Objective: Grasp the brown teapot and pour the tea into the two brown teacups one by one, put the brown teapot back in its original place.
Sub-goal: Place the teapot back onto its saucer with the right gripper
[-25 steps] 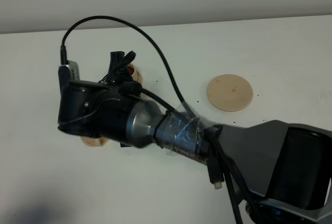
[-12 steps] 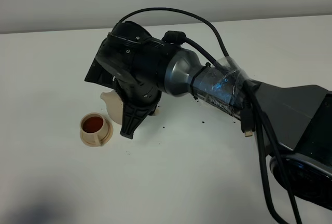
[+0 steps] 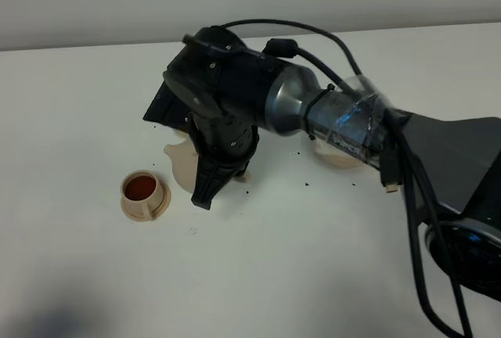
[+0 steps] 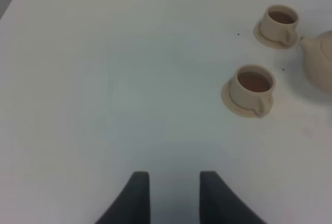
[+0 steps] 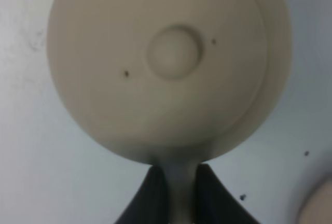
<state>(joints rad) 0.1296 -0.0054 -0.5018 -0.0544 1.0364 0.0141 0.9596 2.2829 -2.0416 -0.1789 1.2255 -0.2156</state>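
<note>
My right gripper (image 3: 205,193) is shut on the loop handle of the brown teapot (image 3: 178,163), holding it upright just above the table. The right wrist view shows the teapot's domed lid and knob (image 5: 174,50) from above, with the handle (image 5: 176,185) between the shut fingers. One brown teacup (image 3: 143,195), with dark tea in it, stands to the left of the teapot; the other is hidden behind my arm. The left wrist view shows both teacups, one near (image 4: 252,89) and one far (image 4: 280,24), each holding tea, and the teapot (image 4: 319,58) at the edge. My left gripper (image 4: 174,198) is open and empty.
The flat round tan disc (image 3: 338,160) lies to the right of the teapot, mostly covered by my right arm. Small dark specks dot the white table (image 3: 258,252) around the teapot. The table's back edge meets a grey wall.
My right wrist has rotated back from the tilted pose over the cups, and the teapot has moved a little to the right. The front teacup has come into view.
</note>
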